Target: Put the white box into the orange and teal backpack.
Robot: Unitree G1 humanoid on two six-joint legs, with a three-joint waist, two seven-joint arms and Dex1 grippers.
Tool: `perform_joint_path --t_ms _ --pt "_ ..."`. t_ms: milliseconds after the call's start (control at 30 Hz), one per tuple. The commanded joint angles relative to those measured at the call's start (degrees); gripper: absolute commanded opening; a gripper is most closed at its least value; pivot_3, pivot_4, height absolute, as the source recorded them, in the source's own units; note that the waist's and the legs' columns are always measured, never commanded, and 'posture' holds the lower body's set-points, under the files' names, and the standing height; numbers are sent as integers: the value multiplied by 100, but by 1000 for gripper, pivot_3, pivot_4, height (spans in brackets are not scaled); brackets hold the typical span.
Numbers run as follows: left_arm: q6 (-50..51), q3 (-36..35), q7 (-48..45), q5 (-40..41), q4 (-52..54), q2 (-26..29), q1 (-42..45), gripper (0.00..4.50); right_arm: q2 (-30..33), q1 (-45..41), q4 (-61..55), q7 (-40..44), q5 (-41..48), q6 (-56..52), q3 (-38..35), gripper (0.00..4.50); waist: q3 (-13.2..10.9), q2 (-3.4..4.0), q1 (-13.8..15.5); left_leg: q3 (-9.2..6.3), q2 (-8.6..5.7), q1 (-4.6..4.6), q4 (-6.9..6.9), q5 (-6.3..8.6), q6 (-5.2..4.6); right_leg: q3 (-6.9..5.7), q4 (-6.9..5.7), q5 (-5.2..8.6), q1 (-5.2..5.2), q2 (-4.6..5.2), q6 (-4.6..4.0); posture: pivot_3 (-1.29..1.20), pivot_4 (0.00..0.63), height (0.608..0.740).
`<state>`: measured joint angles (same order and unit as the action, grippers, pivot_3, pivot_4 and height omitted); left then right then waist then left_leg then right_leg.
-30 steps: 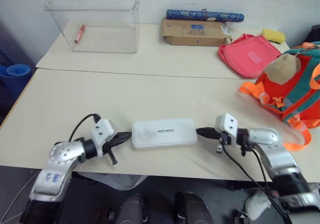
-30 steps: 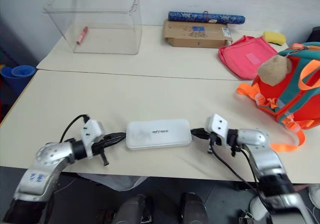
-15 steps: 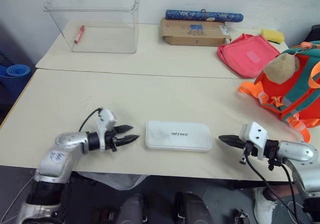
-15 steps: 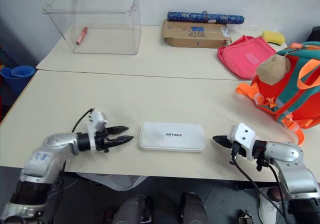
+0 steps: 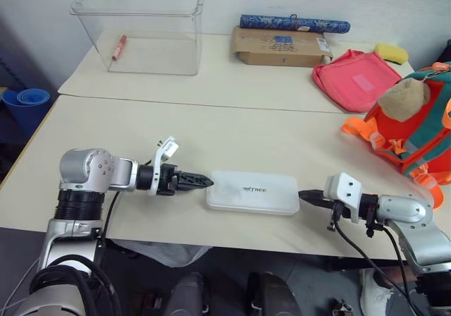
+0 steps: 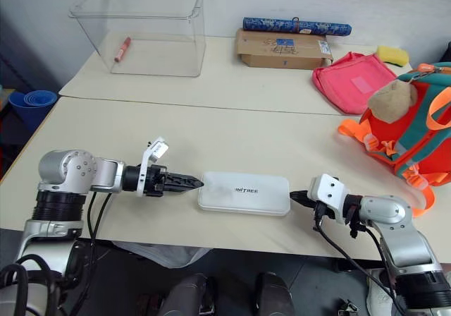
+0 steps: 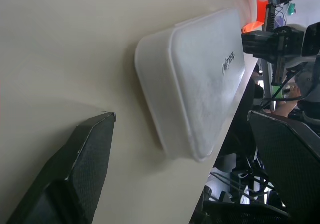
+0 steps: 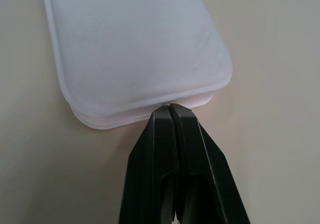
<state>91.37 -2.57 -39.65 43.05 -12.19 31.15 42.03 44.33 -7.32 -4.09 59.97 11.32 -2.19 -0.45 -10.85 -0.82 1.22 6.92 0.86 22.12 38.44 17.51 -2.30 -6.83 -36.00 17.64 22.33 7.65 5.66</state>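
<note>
The white box (image 5: 254,191) lies flat near the table's front edge, its dark lettering facing up. My left gripper (image 5: 204,182) points at the box's left end. In the left wrist view its black fingers (image 7: 75,169) stand wide apart and open, with the box (image 7: 200,84) just ahead between them. My right gripper (image 5: 304,195) is shut, and its tip (image 8: 170,108) touches the box's right end (image 8: 135,49). The orange and teal backpack (image 5: 416,129) stands at the right edge of the table with its tan plush ball (image 5: 404,96) near its top, well away from both grippers.
On the far table stand a clear plastic bin (image 5: 141,20) holding a red marker (image 5: 118,46), a brown cardboard box (image 5: 278,46), a blue roll (image 5: 294,24), a pink-red bag (image 5: 356,80) and a yellow sponge (image 5: 391,52). A rolled-up blue mat stands left on the floor.
The box has slid to the right. My left gripper rolled, opened and came up to the box's left end. My right gripper backed off, then met the right end again, still shut.
</note>
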Motion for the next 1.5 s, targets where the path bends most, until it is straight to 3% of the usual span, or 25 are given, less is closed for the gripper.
perform_joint_path --t_ms 33,300,400,533,667,767,833,900,967,1067,1167,1300,1500 --pt "113 160 440 307 -158 -223 -81 4462 -63 -122 -68 20 16 115 57 0 0 0 18 -2 0 0 2 0 0 1 -1 0 -1 3 0 0 150 740" --pt "113 -183 1357 1189 -781 -801 96 4462 -216 -334 60 -23 -86 214 241 0 0 0 34 -15 -2 0 14 1 0 -5 0 -1 -11 6 1 0 150 740" --pt "113 -165 1515 1359 -787 -781 111 3860 -232 -291 62 -26 -57 223 219 0 0 0 19 -16 -5 3 15 2 -1 -6 0 -1 -11 6 1 0 150 740" --pt "113 -232 1680 1606 -769 -866 111 2681 -210 -140 22 -74 -23 231 123 0 0 0 2 -15 -1 4 14 3 2 -6 0 -1 -7 0 2 0 150 740" --pt "113 -348 1548 1592 -364 -912 43 1601 -449 334 -244 -312 729 278 -682 0 -1 -1 21 -15 -2 8 16 3 3 -7 2 -1 -7 0 2 0 150 740" --pt "-993 200 810 1069 374 -527 -355 1267 -448 873 -549 -385 1157 -4 -1202 577 0 -1 10 -15 -3 6 15 5 4 -5 3 -1 -9 0 2 0 150 740" --pt "-2345 595 -195 560 775 -251 -723 1267 -428 1414 -853 -439 1348 -128 -1580 1207 0 0 8 -14 2 1 9 7 9 -4 7 -1 -11 -6 1 0 150 740" --pt "-4473 701 -1392 -99 1021 -218 -1164 1267 -619 2181 -1203 -802 1529 -238 -2340 1887 2 3 13 -7 3 -1 2 9 17 1 11 0 -6 -6 -1 0 150 740" --pt "-5648 921 -2062 -613 1079 -147 -1414 1267 -814 2697 -1385 -1140 1619 -254 -2955 2526 2 3 24 0 3 3 -16 4 26 6 20 0 5 -5 -3 0 150 740" --pt "-7102 1070 -2307 -1281 954 -389 -1497 1267 -1139 3125 -1151 -1768 1735 -155 -4070 3527 3 5 30 11 3 4 -30 16 48 12 29 -2 11 1 -8 0 150 740" --pt "-7541 1010 -2329 -1374 1017 -696 -1478 1267 -1275 3259 -826 -2069 1865 -130 -4735 4473 3 6 34 12 1 7 -33 27 31 13 37 -7 11 11 -3 0 150 740" --pt "-7644 1042 -2473 -1446 978 -836 -1514 1267 -946 3117 -396 -1780 1810 -127 -4699 4473 3 7 -38 16 9 4 -36 18 5 12 38 -8 11 3 -4 0 150 740" --pt "-7554 1022 -2623 -1428 916 -923 -1382 1267 39 808 1485 -1648 1612 -185 -3910 4473 3 24 -193 41 5 -11 -29 8 -18 30 21 -14 11 7 3 0 150 740"
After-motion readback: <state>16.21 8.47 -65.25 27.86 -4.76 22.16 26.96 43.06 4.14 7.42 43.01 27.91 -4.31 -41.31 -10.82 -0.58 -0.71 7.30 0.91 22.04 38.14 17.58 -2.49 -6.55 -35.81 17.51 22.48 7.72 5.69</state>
